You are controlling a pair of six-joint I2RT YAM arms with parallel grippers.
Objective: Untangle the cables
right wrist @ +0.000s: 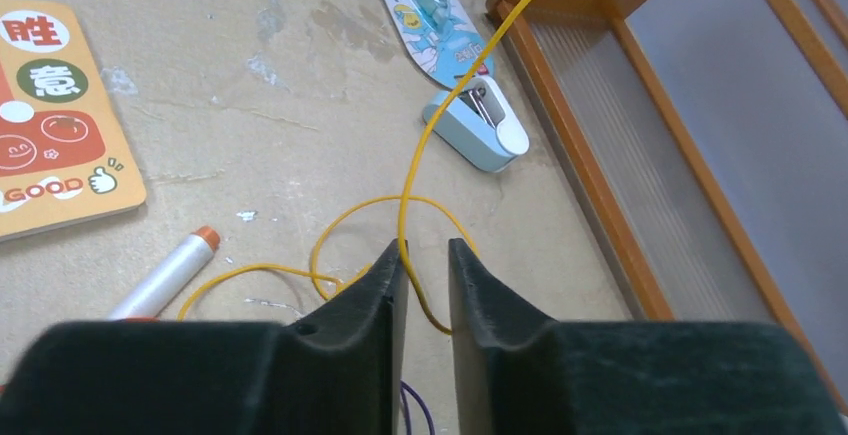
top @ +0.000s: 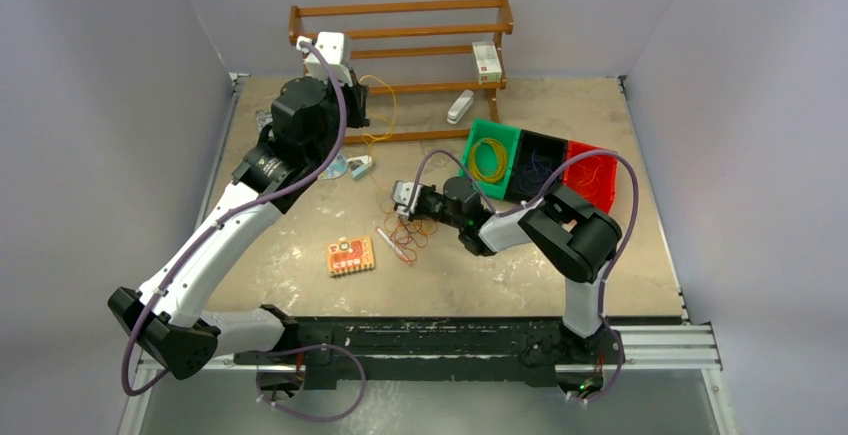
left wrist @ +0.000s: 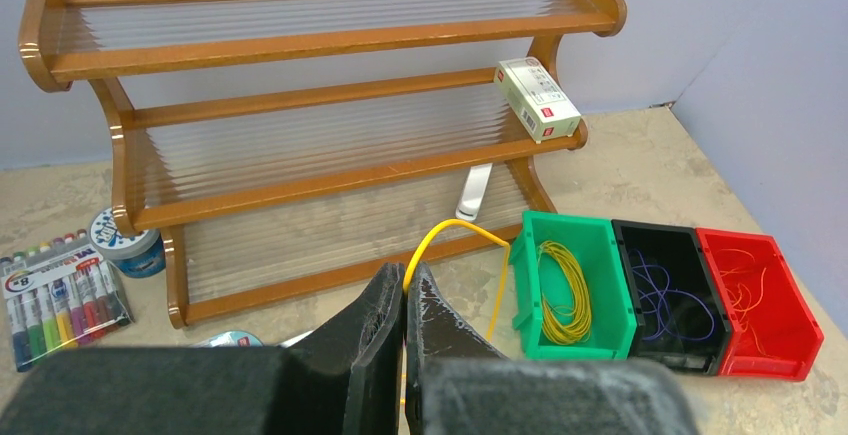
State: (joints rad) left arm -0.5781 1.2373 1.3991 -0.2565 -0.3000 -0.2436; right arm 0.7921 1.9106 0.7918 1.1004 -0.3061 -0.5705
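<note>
A yellow cable [right wrist: 405, 195] passes between the narrowly parted fingers [right wrist: 372, 307].

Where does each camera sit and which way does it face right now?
Top: above and behind the bases, looking down on the table; the left arm and right arm show.
Left wrist: raised, facing the rack and green bin; the left fingers pinch the yellow cable.
Right wrist: low, looking down at the table; the right fingers straddle that cable.
Shared: both wrist views show the cable and rack.

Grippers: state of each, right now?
Left gripper: shut on yellow cable.
Right gripper: jaws slightly apart, yellow cable between them, not clamped.
</note>
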